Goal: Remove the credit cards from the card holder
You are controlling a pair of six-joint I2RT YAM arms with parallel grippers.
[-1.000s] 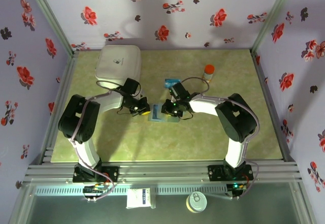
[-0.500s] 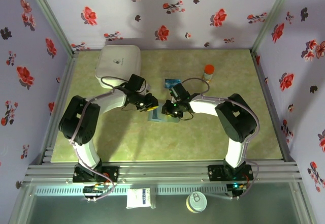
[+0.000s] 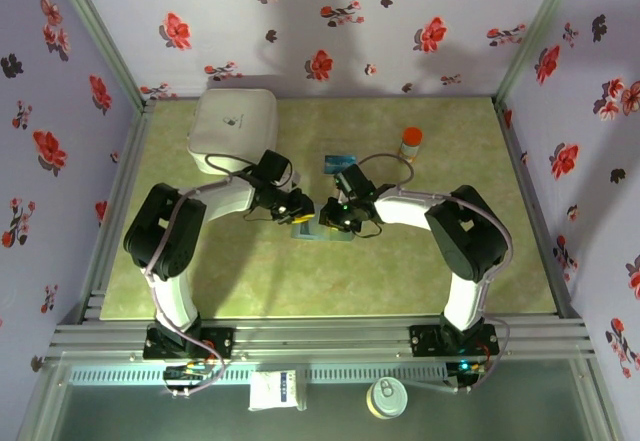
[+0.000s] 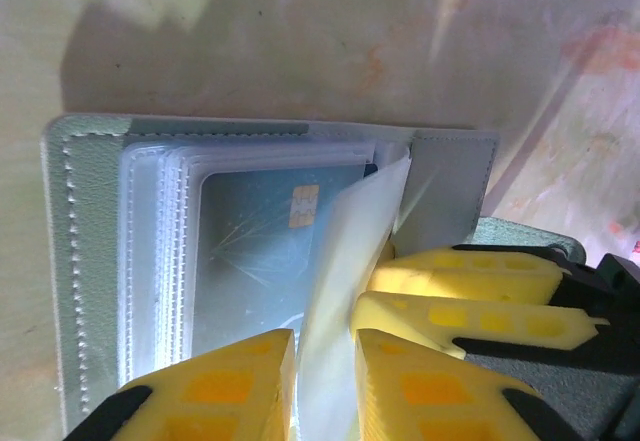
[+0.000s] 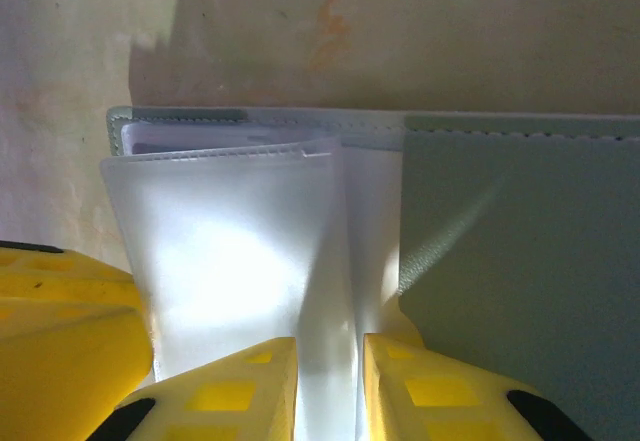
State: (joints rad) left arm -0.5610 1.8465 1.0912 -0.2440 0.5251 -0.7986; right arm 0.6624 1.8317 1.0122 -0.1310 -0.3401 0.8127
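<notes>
the table [image 3: 300, 281] is carrying a white box [image 3: 232, 126] at its far left. the card holder [image 4: 85, 261] is lying open mid-table between both grippers. the left gripper [image 4: 322, 351] is part open around its clear sleeve [image 4: 360, 231]; the right gripper [image 5: 328, 353] is pinching clear sleeve. a teal credit card [image 4: 250, 251] is sitting in a pocket, and a second teal card [image 3: 340, 162] is lying just beyond the holder.

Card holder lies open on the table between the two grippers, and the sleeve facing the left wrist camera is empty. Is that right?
Not quite. The card holder lies open between the left gripper and right gripper, but the sleeve is not empty: the left wrist view shows a blue-teal credit card with a chip inside it.
</notes>
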